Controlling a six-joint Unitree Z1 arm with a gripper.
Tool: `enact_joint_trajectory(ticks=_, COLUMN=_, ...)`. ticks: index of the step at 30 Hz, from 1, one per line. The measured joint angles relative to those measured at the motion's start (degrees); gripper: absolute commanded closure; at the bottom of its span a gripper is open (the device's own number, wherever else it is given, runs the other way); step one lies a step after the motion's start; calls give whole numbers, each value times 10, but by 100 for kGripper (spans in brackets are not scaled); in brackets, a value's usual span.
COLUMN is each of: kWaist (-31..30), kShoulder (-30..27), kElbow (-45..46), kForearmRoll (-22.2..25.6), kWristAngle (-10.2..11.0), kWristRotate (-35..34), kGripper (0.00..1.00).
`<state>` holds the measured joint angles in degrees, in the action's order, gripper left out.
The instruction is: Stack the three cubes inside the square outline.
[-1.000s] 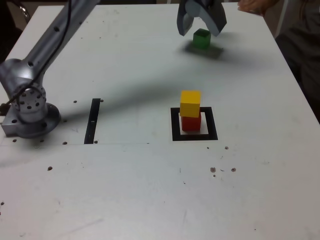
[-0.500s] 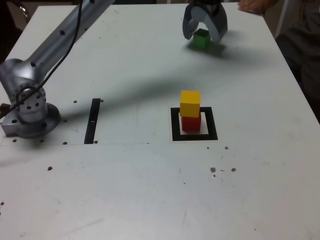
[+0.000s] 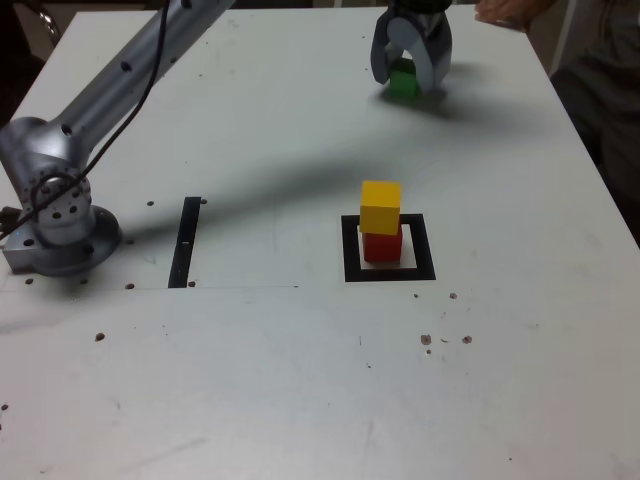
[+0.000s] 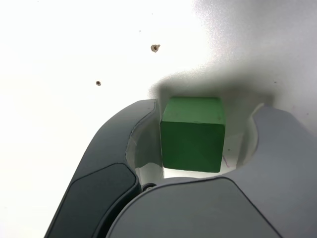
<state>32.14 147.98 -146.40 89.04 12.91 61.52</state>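
While the claw [image 3: 409, 72] straddles the green cube [image 4: 192, 134], one finger touches it and the other stands off, so no grip shows. Nearer on the pale, speckled surface [image 3: 300, 380], the yellow cube [image 3: 380, 207] tops the red cube [image 3: 382, 246] inside the square outline [image 3: 389, 272].

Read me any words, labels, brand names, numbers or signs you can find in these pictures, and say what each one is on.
None: no readable text shows in either view.
The green cube, yellow cube and red cube have plain faces.
The square outline, the black strip and the arm's base carry no lettering that can be made out.
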Motion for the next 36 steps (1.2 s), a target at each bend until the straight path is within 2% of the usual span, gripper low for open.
enact_joint_trajectory(ticks=14, kWaist=-3, kShoulder=1, kElbow=-1, kForearmRoll=3, kWristAngle=-9, kWristRotate=-2, kGripper=76)
enact_joint_trajectory(ticks=19, kWaist=-13, kShoulder=-6, kElbow=8, kForearmRoll=4, kWristAngle=-9, kWristRotate=-21, kGripper=76)
enact_joint_trajectory(ticks=27, kWaist=-56, kShoulder=-76, kElbow=67, kForearmRoll=4, kWristAngle=-7, kWristRotate=-85, kGripper=76)
enact_joint_trajectory(ticks=36, kWaist=-125, kShoulder=-183, kElbow=201, kForearmRoll=3, kWristAngle=-9, kWristRotate=-214, kGripper=76)
